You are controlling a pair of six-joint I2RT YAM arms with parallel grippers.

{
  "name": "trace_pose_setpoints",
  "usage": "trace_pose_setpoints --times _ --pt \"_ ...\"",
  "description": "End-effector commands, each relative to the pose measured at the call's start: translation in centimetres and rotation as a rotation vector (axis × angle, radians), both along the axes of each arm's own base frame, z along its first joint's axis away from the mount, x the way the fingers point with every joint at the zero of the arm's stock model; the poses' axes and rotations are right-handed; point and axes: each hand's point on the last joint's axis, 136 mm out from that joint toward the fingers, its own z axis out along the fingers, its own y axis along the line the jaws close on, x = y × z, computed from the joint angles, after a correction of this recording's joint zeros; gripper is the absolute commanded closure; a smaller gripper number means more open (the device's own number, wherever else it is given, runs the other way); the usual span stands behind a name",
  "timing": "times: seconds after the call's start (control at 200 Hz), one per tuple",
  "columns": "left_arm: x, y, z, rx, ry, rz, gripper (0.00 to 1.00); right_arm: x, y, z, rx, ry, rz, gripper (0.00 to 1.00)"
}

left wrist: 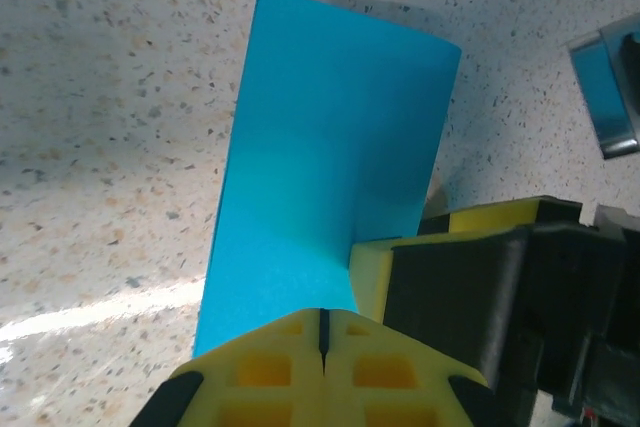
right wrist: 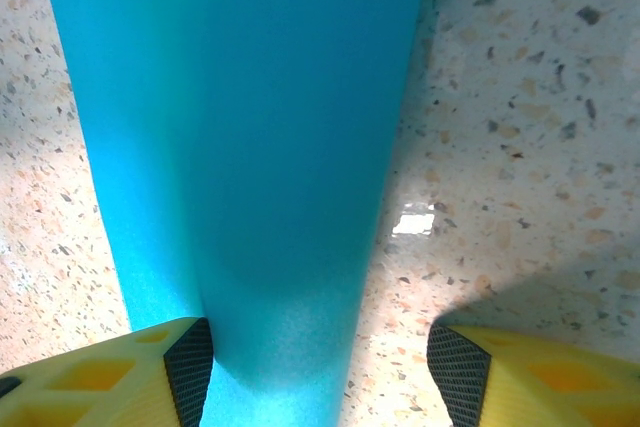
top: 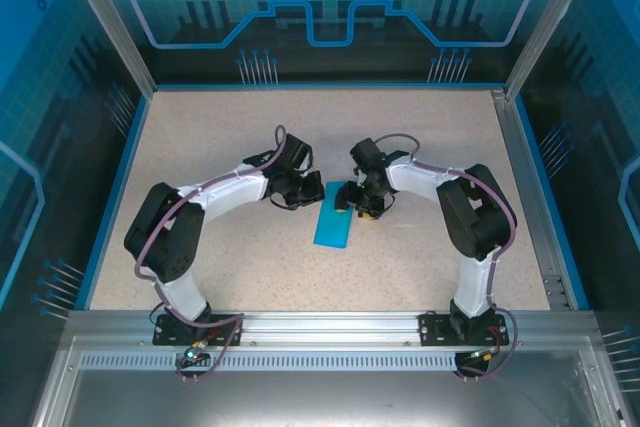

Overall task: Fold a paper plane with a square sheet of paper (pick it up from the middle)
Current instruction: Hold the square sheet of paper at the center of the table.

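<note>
So, biggest thing first: one speckled beige table (top: 220,147), with the two arms bolted at its near edge, left arm (top: 215,192) and right arm (top: 440,182), both curling in toward the table's middle.

There's just one sheet of paper (top: 332,227), and it isn't a square anymore. It's a long narrow rectangle lying about mid-table, its length running from the far side toward the near edge, slightly tilted. It's plain cyan-blue, matte, with no print or marks on it. From the left wrist cam the sheet (left wrist: 320,147) has crisp straight edges, a thin grey shadow along its far end and a faint crease line close to the fingers. From the right wrist cam the sheet (right wrist: 250,147) is a smooth blue strip that goes darker in the shade near the fingers.

There are two grippers, each with two yellow fingers, and both meet at the sheet's end nearest the table's far side. The left gripper (top: 316,194) has its fingers pressed flat together (left wrist: 322,332), and it looks like they're hovering above the sheet with nothing between them. The right gripper (top: 350,205) is spread wide (right wrist: 310,347), with the strip running up between the fingers and hugging the left one's black pad (right wrist: 190,367). The other finger stands clear over bare table.
</note>
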Motion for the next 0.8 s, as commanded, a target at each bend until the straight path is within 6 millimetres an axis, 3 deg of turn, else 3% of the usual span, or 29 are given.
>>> trace_pose_setpoints --times 0.0,0.61,0.795 --pt "0.7 -1.2 0.3 -0.061 0.029 0.001 1.0 -2.3 -2.6 -4.7 -0.147 0.102 -0.008 0.34" --pt "0.4 -2.2 -3.0 -0.082 0.097 -0.029 1.0 -2.7 -2.8 -5.5 -0.165 0.12 -0.004 0.34" --pt "0.1 -1.9 -4.8 -0.048 0.135 -0.026 1.0 -2.9 -2.5 -5.7 -0.16 0.125 -0.003 0.34"
